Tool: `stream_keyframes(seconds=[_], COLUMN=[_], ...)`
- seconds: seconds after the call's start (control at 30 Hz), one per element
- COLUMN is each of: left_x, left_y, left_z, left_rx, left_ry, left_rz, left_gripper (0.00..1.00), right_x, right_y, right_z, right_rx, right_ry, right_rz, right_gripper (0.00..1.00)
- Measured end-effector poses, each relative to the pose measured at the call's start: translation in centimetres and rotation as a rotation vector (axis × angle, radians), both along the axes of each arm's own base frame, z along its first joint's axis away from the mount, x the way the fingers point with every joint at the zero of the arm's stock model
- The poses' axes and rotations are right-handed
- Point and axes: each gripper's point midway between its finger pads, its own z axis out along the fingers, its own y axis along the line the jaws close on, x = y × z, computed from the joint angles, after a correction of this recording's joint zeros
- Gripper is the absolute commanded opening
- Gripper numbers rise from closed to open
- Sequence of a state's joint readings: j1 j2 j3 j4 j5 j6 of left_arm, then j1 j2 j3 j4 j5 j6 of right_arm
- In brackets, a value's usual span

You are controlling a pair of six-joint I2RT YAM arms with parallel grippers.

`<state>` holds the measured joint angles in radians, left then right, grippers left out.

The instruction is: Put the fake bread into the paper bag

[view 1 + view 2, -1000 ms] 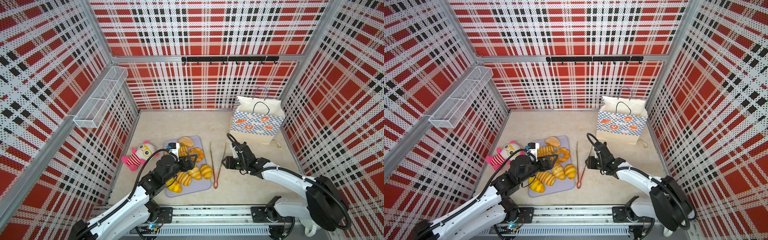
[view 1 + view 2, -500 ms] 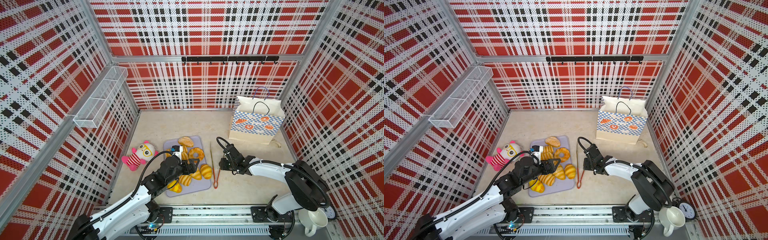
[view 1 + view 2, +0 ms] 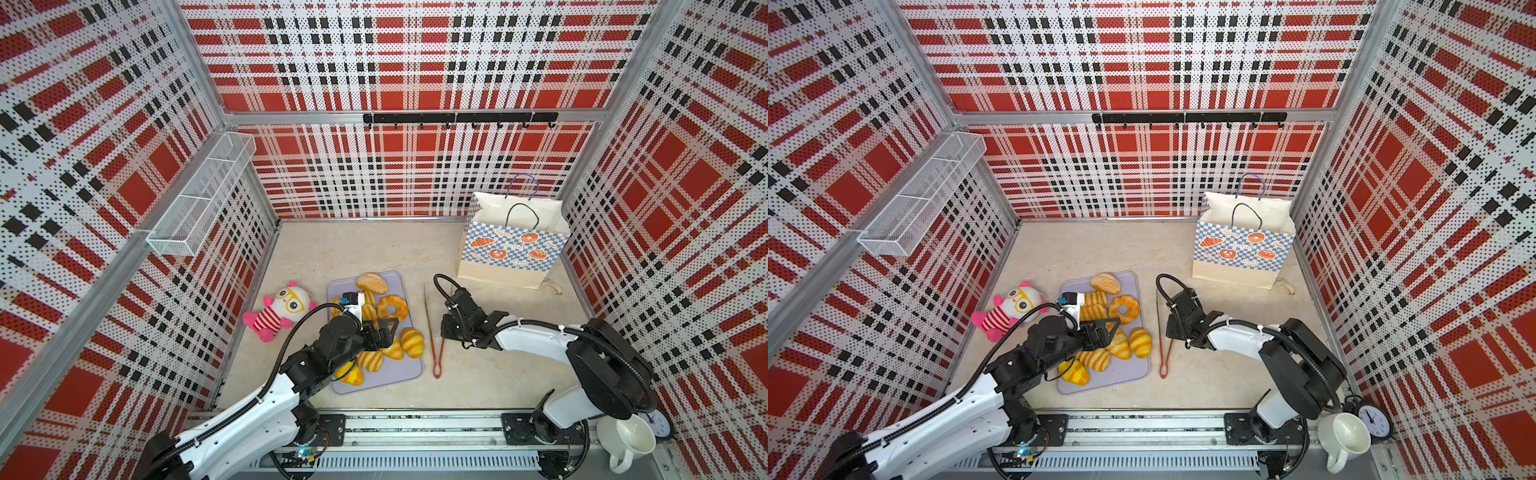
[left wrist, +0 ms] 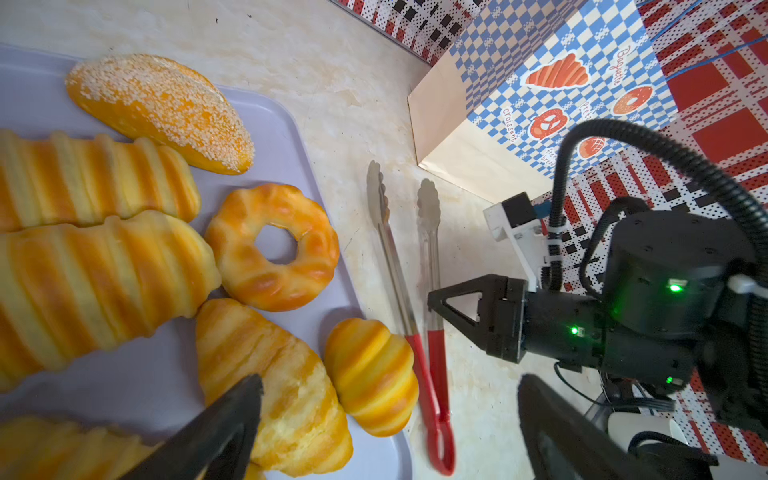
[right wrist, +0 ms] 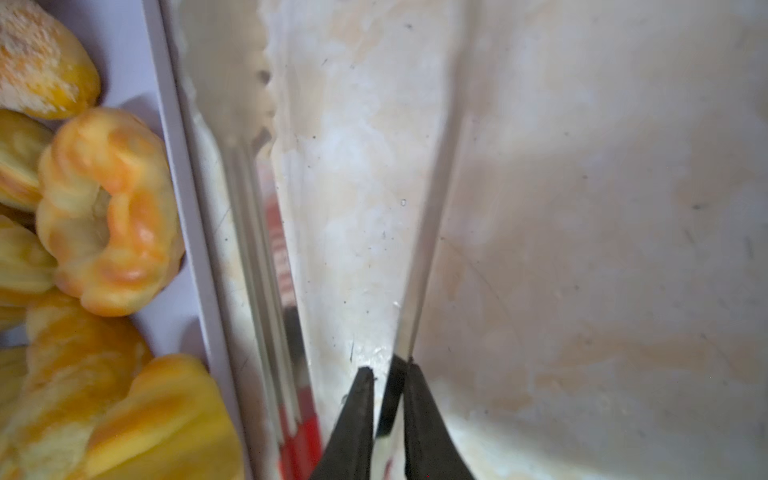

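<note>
The fake bread [image 3: 412, 342] lies heaped on the tray [image 3: 395, 374]. The paper bag [image 3: 513, 249] stands well apart from the tray, beyond the tongs [image 4: 395, 266]. My right gripper [image 5: 388, 368], jaws nearly together, pinches one tong arm just beside the tray, I judge for lifting bread. My left gripper [image 4: 390, 380] gapes empty over the tray.

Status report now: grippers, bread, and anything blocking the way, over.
Left gripper open above the fake bread. Right gripper shut on one arm of the tongs. Bread all on the tray, paper bag upright. Nothing blocking the bag.
</note>
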<state>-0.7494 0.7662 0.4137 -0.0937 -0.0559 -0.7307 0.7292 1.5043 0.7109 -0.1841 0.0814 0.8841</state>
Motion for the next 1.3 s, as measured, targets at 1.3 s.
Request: stream_keyframes(seconds=[1.3], left_x=[-1.9], left_y=[-7.9], left_z=[19.5], left_rx=[-0.234], left_ry=[-0.446], left_rz=[-0.176], left_gripper=[0.80], right_x=[-0.8], right_y=[5.7], right_z=[28.2], right_rx=[0.403], right_ry=[-0.484], right_rz=[0.081], right_gripper=[0.00])
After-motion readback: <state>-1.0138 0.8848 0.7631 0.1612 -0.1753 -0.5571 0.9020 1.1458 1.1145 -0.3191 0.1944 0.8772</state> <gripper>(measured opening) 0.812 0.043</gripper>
